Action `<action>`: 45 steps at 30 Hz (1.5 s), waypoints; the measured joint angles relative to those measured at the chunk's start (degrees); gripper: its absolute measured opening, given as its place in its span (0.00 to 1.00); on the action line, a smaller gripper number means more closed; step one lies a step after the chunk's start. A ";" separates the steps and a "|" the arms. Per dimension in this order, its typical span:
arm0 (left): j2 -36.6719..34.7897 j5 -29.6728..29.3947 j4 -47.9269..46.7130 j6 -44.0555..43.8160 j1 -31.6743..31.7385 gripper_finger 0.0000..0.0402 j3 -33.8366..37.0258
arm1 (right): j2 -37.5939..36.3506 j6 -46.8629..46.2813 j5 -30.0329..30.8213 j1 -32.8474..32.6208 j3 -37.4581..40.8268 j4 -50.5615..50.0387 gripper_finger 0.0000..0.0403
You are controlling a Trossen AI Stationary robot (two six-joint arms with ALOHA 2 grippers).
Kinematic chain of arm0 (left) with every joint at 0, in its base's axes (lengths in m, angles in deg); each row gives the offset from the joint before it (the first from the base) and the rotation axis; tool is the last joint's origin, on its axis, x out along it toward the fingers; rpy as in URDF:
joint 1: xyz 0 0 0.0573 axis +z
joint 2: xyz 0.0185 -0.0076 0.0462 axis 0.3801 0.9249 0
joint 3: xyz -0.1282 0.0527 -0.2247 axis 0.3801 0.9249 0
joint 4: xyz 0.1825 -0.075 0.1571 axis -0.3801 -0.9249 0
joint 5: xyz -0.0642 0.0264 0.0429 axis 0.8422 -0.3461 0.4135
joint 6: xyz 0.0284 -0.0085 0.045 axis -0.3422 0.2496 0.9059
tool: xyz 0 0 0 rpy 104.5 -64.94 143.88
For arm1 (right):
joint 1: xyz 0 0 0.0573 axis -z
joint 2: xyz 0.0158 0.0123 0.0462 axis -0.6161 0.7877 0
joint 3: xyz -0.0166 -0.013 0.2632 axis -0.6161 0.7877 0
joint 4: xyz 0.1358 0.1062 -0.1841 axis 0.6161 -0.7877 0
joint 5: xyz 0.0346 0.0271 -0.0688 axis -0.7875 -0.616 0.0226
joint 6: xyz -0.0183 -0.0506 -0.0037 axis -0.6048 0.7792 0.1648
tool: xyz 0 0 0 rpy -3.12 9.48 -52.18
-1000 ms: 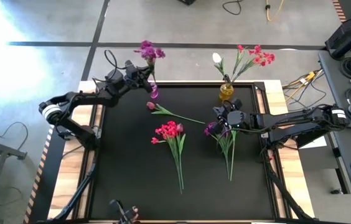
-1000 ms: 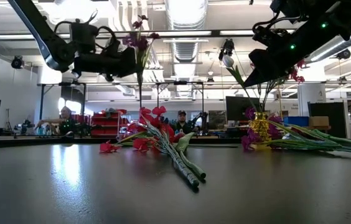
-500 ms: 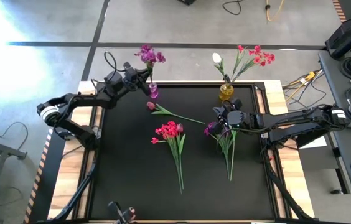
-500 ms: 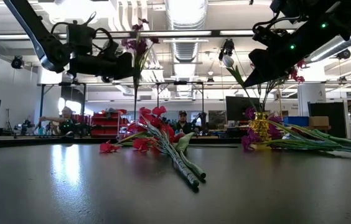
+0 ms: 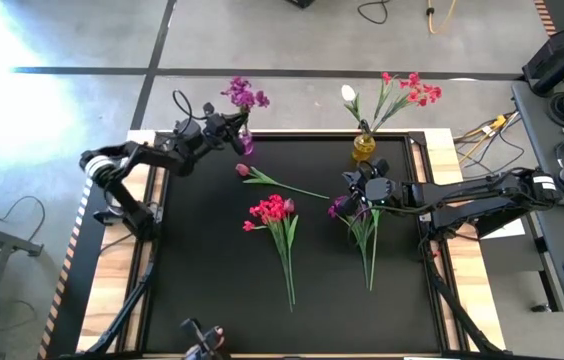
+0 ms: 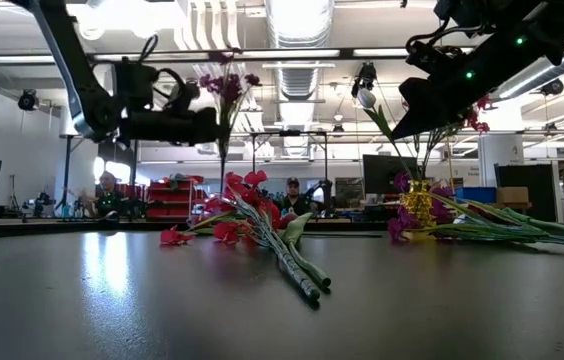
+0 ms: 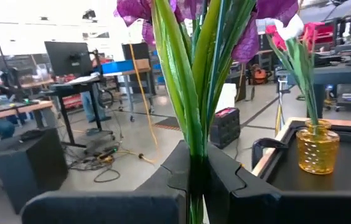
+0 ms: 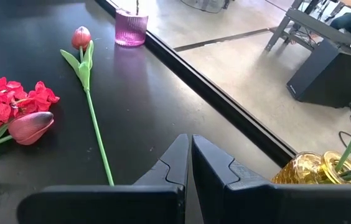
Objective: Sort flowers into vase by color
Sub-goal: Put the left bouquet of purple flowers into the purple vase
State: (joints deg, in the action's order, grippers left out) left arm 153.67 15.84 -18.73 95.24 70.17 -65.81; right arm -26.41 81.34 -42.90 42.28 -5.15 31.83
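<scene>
A purple flower bunch (image 5: 246, 95) stands upright at the table's far left, with my left gripper (image 5: 234, 126) shut on its green stems. Their lower end reaches into a small purple vase (image 5: 247, 146). A yellow vase (image 5: 364, 148) at the far right holds red flowers (image 5: 417, 90) and a white bud (image 5: 348, 94). On the mat lie a red bunch (image 5: 272, 210), a single tulip (image 5: 244, 170) and a purple bunch (image 5: 338, 208). My right gripper (image 5: 350, 198) hovers shut above that purple bunch, well clear of the table in the low view (image 6: 399, 125). My left gripper pinches the bunch's green stems and leaves (image 7: 195, 163) between its two fingers, some way below the blooms (image 7: 137, 9). The fingers come nearly level from the table's left and lie across the stems. The bunch stands upright, its blooms above the fingers.
The black mat has a raised rim (image 5: 292, 134) along the far edge, with both vases just inside it. The three loose flowers lie across the mat's middle and right. Bare mat shows at the left and near side (image 5: 212, 290).
My left gripper has sunk toward the purple vase with the purple bunch still in its hold, and its wrist has rolled a little. The bunch has come down with it and stays upright.
</scene>
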 joint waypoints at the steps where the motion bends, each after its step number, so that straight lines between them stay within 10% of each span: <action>1: 1.17 0.35 1.01 -0.32 0.00 0.01 -0.19 | 0.00 0.01 -0.01 0.00 0.01 0.01 0.03; 45: -0.84 -6.13 -12.12 -3.02 0.28 0.35 -0.69 | 0.00 0.76 -0.19 0.00 -0.55 0.44 0.03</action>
State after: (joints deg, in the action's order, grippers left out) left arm 152.83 9.71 -30.85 92.22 70.46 -66.50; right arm -26.41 82.10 -43.08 42.28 -5.70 32.26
